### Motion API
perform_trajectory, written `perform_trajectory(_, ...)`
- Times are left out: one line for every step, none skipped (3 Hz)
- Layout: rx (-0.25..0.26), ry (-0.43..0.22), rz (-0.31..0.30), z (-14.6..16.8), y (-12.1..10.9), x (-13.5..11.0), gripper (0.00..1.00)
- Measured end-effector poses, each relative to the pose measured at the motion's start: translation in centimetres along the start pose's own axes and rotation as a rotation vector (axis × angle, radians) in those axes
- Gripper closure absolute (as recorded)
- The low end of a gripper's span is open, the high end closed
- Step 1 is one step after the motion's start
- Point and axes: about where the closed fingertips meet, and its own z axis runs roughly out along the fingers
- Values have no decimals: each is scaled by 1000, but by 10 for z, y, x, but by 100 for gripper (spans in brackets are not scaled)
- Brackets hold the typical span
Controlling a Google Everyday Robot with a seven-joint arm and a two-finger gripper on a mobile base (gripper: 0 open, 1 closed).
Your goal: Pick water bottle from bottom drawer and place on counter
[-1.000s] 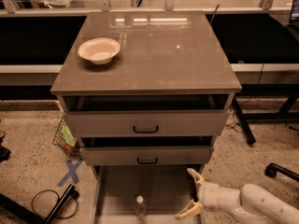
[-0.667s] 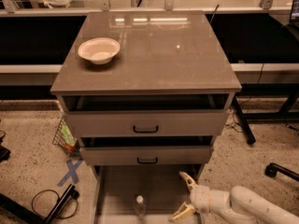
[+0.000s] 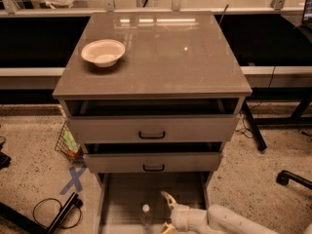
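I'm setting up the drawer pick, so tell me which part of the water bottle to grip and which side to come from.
Grip the water bottle around its body, below the white cap, probably from the picture's right. It stands upright on the bottom drawer floor, and the open gripper sits low beside it on that side.

- The water bottle [image 3: 145,213], bottom centre: all of it shows, from cap to base, just above the lower edge.
- The bottom drawer [image 3: 122,199]: its front runs off the lower edge, and its back is hidden under the upper drawers [image 3: 195,128].
- The gripper [image 3: 167,213], just right of the water bottle, fingers spread: the bottom edge clips the lower finger.
- The upper drawers' insides are too dark to tell.
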Motion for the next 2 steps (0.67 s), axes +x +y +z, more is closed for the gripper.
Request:
perform_trajectory(-4,-6,10,5,4,5,0)
perform_trajectory(-53,-55,11,26,3,22,0)
